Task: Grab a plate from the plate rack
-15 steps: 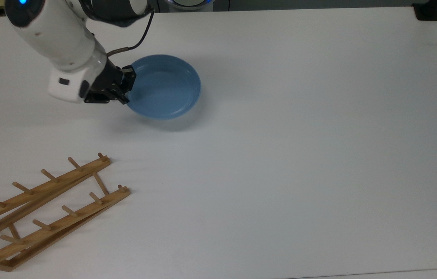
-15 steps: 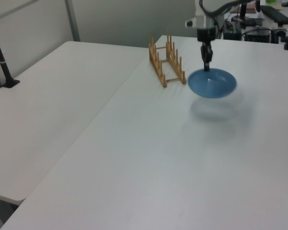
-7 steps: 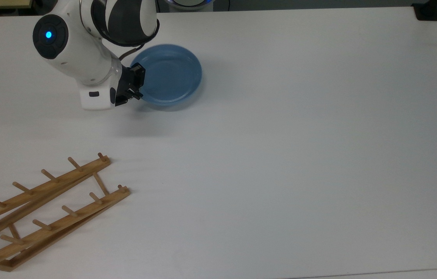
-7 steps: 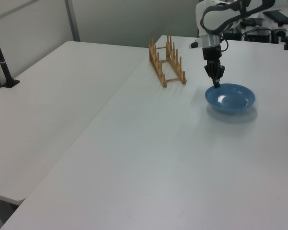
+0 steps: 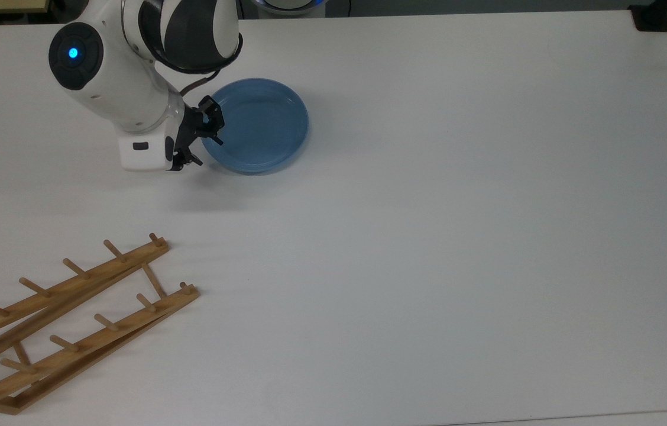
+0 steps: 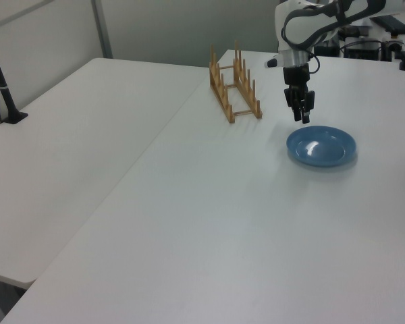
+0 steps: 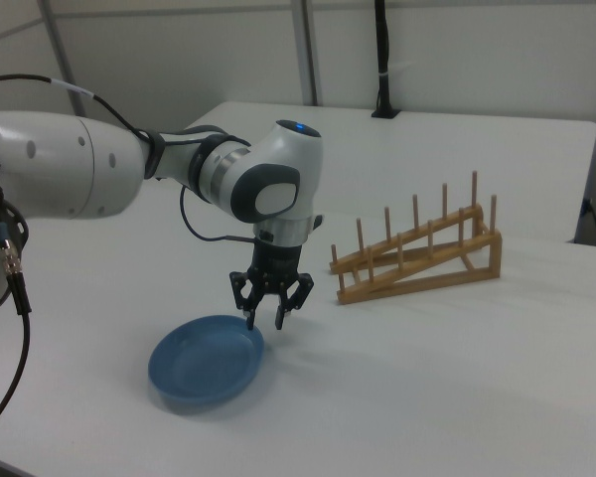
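Observation:
The blue plate (image 5: pixel 259 124) lies flat on the white table, well away from the rack in the top view. In the right view the plate (image 7: pixel 207 363) is right under the arm's tip. My gripper (image 5: pixel 206 145) hangs open just above the plate's rim at the top view's left. The right view shows the gripper (image 7: pixel 265 318) with its fingers spread and nothing between them. In the left view the gripper (image 6: pixel 304 116) is a little above the plate (image 6: pixel 322 146). The wooden plate rack (image 5: pixel 67 322) stands with nothing in it at the top view's lower left.
The plate rack (image 7: pixel 417 258) is behind and to the right of the arm in the right view, and the rack (image 6: pixel 235 84) is to the left of the gripper in the left view. A black post (image 6: pixel 3 84) stands at the table's far edge.
The gripper, shut on the plate's rim a few seconds ago, brought the plate down, opened and lifted slightly off it. The plate now rests flat on the table.

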`<state>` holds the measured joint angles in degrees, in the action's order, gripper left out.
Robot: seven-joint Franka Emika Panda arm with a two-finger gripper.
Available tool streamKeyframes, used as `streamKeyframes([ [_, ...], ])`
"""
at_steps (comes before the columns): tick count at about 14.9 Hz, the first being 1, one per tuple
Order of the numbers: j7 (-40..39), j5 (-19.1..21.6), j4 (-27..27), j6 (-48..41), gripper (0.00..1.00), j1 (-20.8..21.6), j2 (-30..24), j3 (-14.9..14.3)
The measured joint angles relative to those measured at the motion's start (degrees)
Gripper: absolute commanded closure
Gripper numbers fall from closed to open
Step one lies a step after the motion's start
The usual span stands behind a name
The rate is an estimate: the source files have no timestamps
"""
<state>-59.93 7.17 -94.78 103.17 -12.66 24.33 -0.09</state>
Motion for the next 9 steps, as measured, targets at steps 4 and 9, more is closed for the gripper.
streamKeyframes([
  [4,5.13,-0.11,2.72,0.02,0.00,-0.04,-1.55,-0.55],
  [9,12.77,-1.22,4.27,0.02,0.00,-0.06,-8.39,-1.49],
])
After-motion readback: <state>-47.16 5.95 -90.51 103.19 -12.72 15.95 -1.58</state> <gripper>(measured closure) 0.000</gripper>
